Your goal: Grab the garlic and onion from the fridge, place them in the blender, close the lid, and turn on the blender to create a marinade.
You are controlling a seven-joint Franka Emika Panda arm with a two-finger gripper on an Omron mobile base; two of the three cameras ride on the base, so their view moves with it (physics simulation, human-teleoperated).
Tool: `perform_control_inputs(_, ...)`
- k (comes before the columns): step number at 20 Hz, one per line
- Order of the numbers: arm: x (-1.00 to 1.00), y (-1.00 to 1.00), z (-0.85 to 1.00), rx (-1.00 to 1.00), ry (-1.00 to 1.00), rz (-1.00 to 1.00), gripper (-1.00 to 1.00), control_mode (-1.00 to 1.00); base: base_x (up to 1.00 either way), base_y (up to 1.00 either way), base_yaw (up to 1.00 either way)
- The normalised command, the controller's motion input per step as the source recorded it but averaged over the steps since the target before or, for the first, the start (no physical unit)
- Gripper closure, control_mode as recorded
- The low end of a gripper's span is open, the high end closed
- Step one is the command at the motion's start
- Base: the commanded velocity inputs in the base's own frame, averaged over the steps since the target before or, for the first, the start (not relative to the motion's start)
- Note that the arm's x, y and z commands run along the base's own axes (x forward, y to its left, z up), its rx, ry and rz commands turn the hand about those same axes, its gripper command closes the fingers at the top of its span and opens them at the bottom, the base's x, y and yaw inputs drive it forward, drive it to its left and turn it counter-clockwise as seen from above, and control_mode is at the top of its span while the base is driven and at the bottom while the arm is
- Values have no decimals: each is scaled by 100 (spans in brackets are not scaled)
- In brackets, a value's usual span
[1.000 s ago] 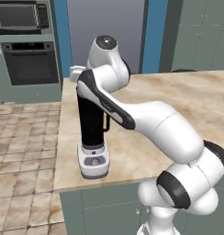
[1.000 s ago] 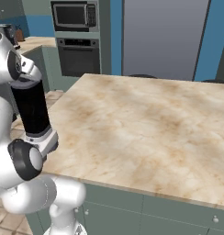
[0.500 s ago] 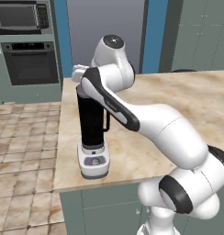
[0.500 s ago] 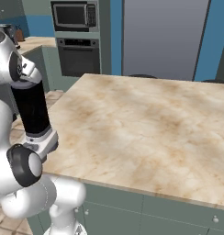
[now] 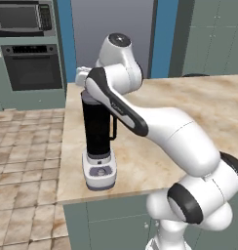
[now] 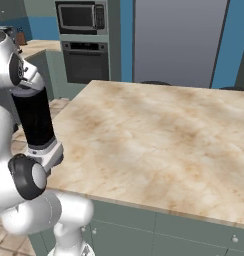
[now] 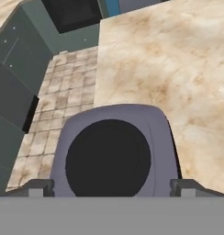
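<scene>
The blender [image 5: 98, 132], a tall black jar on a light-grey base, stands near the left front corner of the island counter [image 5: 199, 112]. In the right base view the blender [image 6: 36, 120] is partly behind my arm. My gripper [image 7: 111, 188] hangs straight above it, open, fingertips [image 7: 40, 187] wide apart with nothing between them. From above, the blender's [image 7: 109, 156] top is a dark round disc; I cannot tell whether the lid covers it. The grey fridge [image 5: 113, 34] [image 6: 179, 42] stands at the back, door closed. Garlic and onion are out of view.
A black wall oven [image 5: 30, 68] with a microwave [image 6: 81, 16] above it stands left of the fridge. Tiled floor [image 5: 23, 146] lies beyond the counter's left edge. The marble counter top [image 6: 164, 135] stretches wide to the right of the blender.
The jaws have spread a little wider. My hand stays over the blender jar while the upper arm has shifted slightly.
</scene>
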Motion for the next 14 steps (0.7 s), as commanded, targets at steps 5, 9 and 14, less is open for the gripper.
perform_control_inputs(5, -32, 0, 53, 1, -11, 0, -100, -100, 0, 0, 0)
perform_control_inputs(9, -44, 0, 35, 0, -20, 0, -100, -100, 0, 0, 0)
perform_control_inputs(14, -100, 2, -21, -1, -19, -19, -100, -100, 0, 0, 0)
